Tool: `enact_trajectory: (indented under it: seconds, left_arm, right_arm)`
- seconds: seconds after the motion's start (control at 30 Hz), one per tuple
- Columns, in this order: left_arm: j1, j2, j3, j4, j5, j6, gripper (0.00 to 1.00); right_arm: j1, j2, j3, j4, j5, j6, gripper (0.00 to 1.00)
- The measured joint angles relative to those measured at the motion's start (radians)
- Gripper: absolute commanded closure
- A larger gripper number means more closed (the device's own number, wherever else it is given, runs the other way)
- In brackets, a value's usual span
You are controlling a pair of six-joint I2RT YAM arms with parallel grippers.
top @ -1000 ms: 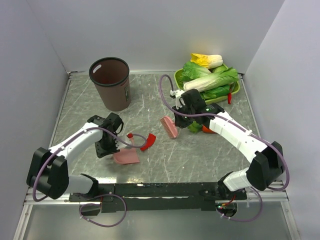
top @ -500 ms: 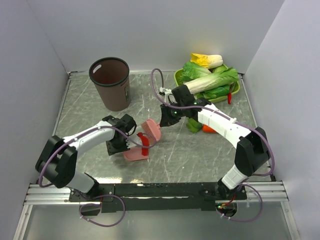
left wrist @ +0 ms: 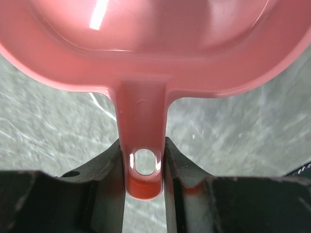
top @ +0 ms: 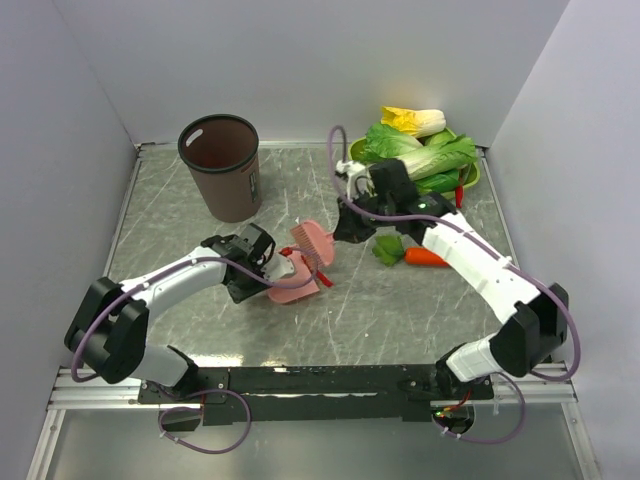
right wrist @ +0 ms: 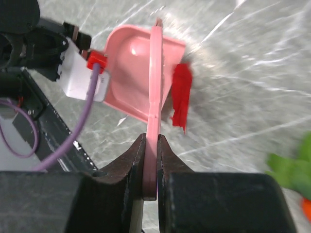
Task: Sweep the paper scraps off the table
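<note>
My left gripper is shut on the handle of the pink dustpan, which lies on the grey marble table; in the left wrist view the handle sits between my fingers and the pan fills the top. My right gripper is shut on the pink brush, whose head is just above the dustpan's mouth. One red paper scrap lies at the pan's right edge. The right wrist view shows my gripper, the brush, the dustpan and the scrap beside it. I see no other scraps.
A brown bin stands at the back left. A green tray of leafy vegetables sits at the back right with a red chili. An orange carrot and a green leaf lie under my right arm. A black rail runs along the near edge.
The left gripper slid the dustpan to the right. The right gripper drew the brush up and right. The red scrap now lies at the pan's right edge, further right than before.
</note>
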Motion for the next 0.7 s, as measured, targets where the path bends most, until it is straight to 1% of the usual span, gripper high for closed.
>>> enact_trajectory:
  seconds: [0.17,0.23,0.33,0.5,0.7]
  left_arm:
    - [0.0,-0.006,0.0,0.064,0.029,-0.035,0.99]
    - [0.0,0.0,0.008,0.062,0.027,-0.042,0.99]
    - [0.0,0.014,0.05,0.02,0.015,-0.039,0.99]
    - [0.0,0.016,0.119,-0.086,-0.027,-0.013,0.99]
    - [-0.001,0.072,0.135,-0.185,-0.068,0.013,0.99]
  right_arm:
    - [-0.075,-0.058,0.047,-0.01,0.004,-0.008,1.0]
    - [-0.087,-0.073,0.05,-0.006,0.035,-0.018,1.0]
    - [-0.087,-0.075,0.039,-0.002,0.101,-0.032,1.0]
    - [-0.087,-0.07,-0.044,-0.004,0.188,-0.047,1.0]
    - [-0.087,-0.014,-0.074,0.007,0.219,-0.043,1.0]
